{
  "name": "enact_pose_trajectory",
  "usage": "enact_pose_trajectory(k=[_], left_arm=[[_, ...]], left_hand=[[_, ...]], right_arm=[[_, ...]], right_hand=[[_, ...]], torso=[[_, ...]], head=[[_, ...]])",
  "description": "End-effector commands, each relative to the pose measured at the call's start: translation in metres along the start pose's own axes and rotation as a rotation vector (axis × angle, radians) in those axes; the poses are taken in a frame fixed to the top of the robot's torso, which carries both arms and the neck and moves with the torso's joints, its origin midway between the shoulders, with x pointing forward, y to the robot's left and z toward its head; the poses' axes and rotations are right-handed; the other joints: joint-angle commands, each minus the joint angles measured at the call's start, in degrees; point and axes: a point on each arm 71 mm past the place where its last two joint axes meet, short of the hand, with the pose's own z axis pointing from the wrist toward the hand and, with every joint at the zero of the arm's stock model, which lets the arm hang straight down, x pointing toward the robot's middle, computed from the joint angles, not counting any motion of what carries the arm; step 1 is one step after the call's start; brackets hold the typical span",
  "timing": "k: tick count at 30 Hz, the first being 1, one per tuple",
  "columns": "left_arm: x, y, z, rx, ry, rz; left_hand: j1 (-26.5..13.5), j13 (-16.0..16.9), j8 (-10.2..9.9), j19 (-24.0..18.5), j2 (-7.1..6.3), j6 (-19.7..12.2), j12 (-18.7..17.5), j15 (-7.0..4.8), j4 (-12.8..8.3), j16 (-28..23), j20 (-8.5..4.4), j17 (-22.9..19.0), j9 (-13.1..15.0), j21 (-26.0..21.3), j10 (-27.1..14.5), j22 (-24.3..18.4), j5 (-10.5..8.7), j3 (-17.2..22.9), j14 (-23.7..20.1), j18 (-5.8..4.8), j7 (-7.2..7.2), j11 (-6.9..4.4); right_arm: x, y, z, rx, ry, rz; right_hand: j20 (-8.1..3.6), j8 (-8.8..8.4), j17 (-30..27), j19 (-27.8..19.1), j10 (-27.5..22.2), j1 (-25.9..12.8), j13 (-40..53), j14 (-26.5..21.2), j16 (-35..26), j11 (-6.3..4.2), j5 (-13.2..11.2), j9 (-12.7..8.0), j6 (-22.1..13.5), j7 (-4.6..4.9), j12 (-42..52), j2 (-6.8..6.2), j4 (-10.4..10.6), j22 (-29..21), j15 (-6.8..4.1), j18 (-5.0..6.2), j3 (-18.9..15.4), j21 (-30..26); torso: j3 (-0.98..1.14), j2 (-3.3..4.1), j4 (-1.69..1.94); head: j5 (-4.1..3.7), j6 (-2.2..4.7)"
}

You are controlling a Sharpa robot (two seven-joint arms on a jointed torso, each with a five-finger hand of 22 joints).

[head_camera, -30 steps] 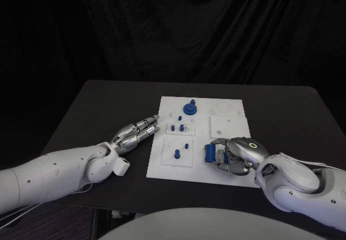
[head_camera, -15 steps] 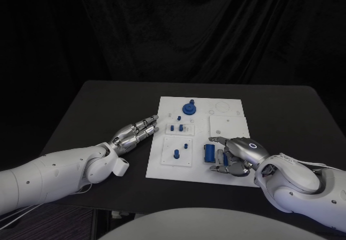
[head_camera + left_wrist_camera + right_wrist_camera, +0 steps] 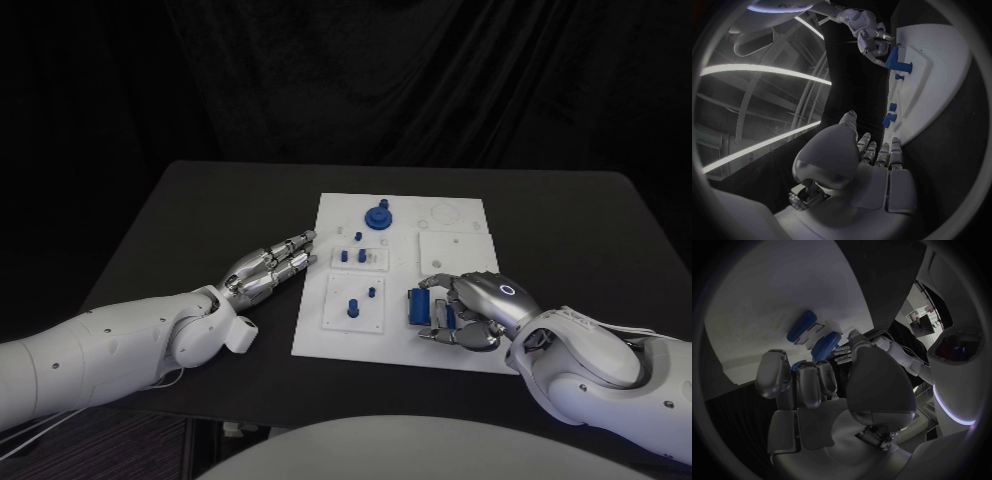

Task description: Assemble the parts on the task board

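Black desk (image 3: 188, 215) carries the white task board (image 3: 325, 335), where the task looks partly done: a blue knobbed part (image 3: 381, 216) stands at the far end and small blue pegs (image 3: 355, 257) sit in the middle blocks, while the round recess (image 3: 449, 215) and plate beside them look unfilled. At the near edge the right hand (image 3: 469, 308) hovers over a blue part (image 3: 420, 305) not yet seated. Beside the board, the left hand (image 3: 271, 264) hovers open, fingers straight, holding nothing.

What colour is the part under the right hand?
Blue. The part sits at the right hand on the white task board; the head view shows it best.
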Motion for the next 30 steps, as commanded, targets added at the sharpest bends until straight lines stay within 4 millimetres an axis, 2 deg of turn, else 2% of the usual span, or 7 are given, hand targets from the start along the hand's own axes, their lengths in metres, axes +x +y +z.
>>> enact_pose_trajectory(k=[1,6,9,14,19,27,30], left_arm=[[0.0012,-0.0010,-0.0010,0.044,0.001,-0.008],[0.0013,-0.0007,-0.0013,0.042,0.001,-0.009],[0.0015,-0.0005,-0.0012,0.042,0.002,-0.010],[0.0020,0.0001,-0.0011,0.038,0.005,-0.013],[0.0025,0.0006,-0.0011,0.035,0.008,-0.016],[0.0027,0.0011,-0.0015,0.032,0.009,-0.018],[0.0028,0.0014,-0.0016,0.032,0.010,-0.019]], left_hand=[[-0.13,-0.01,0.13,0.09,0.38,-0.43,-0.14,-0.07,0.15,-0.21,-0.11,-0.09,-0.02,-0.06,-0.03,-0.11,0.04,0.18,-0.02,0.56,0.06,-0.03],[-0.14,-0.01,0.13,0.09,0.38,-0.43,-0.14,-0.05,0.16,-0.21,-0.10,-0.09,-0.01,-0.05,-0.04,-0.11,0.06,0.19,-0.02,0.56,0.04,-0.05],[-0.14,-0.01,0.13,0.09,0.38,-0.43,-0.14,-0.05,0.16,-0.21,-0.10,-0.09,-0.01,-0.05,-0.04,-0.11,0.06,0.19,-0.02,0.56,0.04,-0.05],[-0.14,-0.01,0.14,0.10,0.38,-0.37,-0.14,-0.02,0.16,-0.21,-0.08,-0.09,-0.01,-0.05,-0.03,-0.11,0.07,0.21,-0.02,0.55,0.04,-0.05],[-0.14,-0.01,0.15,0.11,0.37,-0.27,-0.14,0.00,0.16,-0.21,-0.06,-0.09,0.01,-0.04,-0.04,-0.09,0.07,0.22,-0.02,0.54,0.06,-0.04],[-0.13,-0.01,0.16,0.11,0.37,-0.25,-0.14,0.05,0.16,-0.21,-0.03,-0.09,0.01,-0.04,-0.04,-0.11,0.08,0.24,-0.02,0.53,0.08,-0.02],[-0.13,-0.01,0.16,0.11,0.37,-0.25,-0.14,0.05,0.16,-0.21,-0.03,-0.09,0.01,-0.04,-0.04,-0.11,0.08,0.24,-0.02,0.53,0.08,-0.02]], right_arm=[[-0.0028,0.0037,-0.0004,-0.032,-0.048,0.016],[-0.0024,0.0037,0.0005,-0.034,-0.048,0.016],[-0.0006,0.0029,0.0011,-0.023,-0.026,0.008],[0.0033,0.0007,0.0027,0.005,0.019,-0.008],[0.0057,0.0004,0.0043,0.013,0.042,-0.017],[0.0068,0.0013,0.0052,0.012,0.052,-0.030],[0.0067,0.0012,0.0056,0.009,0.048,-0.032]], right_hand=[[0.64,2.06,0.16,0.02,0.04,0.11,0.35,1.20,0.38,0.48,1.09,0.51,1.46,0.13,0.48,1.66,-0.11,9.08,0.54,0.95,0.84,0.29],[0.67,6.21,0.22,0.07,0.02,0.79,0.59,1.21,0.44,0.41,4.13,1.81,3.13,-0.05,0.69,3.05,-0.32,9.11,0.50,0.96,1.77,0.40],[0.66,6.82,0.16,0.06,-0.14,1.11,0.44,1.20,0.42,0.41,4.48,1.99,2.95,-0.06,0.60,3.09,-0.41,9.10,0.50,0.96,1.87,0.36],[0.91,8.43,-0.71,-0.59,-3.02,2.07,-1.93,0.76,0.00,0.82,1.17,2.11,-3.25,0.43,-0.86,1.11,-0.16,8.70,0.84,1.23,0.76,-1.11],[1.09,10.56,-0.99,-0.77,-3.38,4.79,-1.92,0.57,-0.11,0.95,1.31,2.51,-5.03,0.55,-0.76,0.94,-0.25,8.61,0.98,1.31,0.84,-1.50],[1.15,12.13,-1.07,-0.83,-3.74,5.81,-2.10,0.49,-0.10,1.02,0.39,2.64,-7.80,0.63,-0.78,-0.61,-0.06,8.60,1.05,1.33,-0.52,-1.61],[1.19,12.91,-0.98,-0.80,-3.28,6.15,-1.56,0.52,-0.05,1.11,0.61,2.78,-8.37,0.72,-0.41,-0.35,-0.08,8.61,1.09,1.31,-0.44,-1.56]], torso=[[-0.01,0.01,0.03],[0.00,0.01,0.01],[-0.03,0.00,0.05],[-0.01,0.00,-0.02],[-0.01,0.01,0.05],[0.00,0.01,0.01],[0.00,-0.01,-0.01]], head=[[0.02,-0.01],[-0.01,-0.01],[-0.01,-0.01],[0.13,-0.01],[0.06,-0.01],[0.22,-0.01],[0.31,-0.01]])
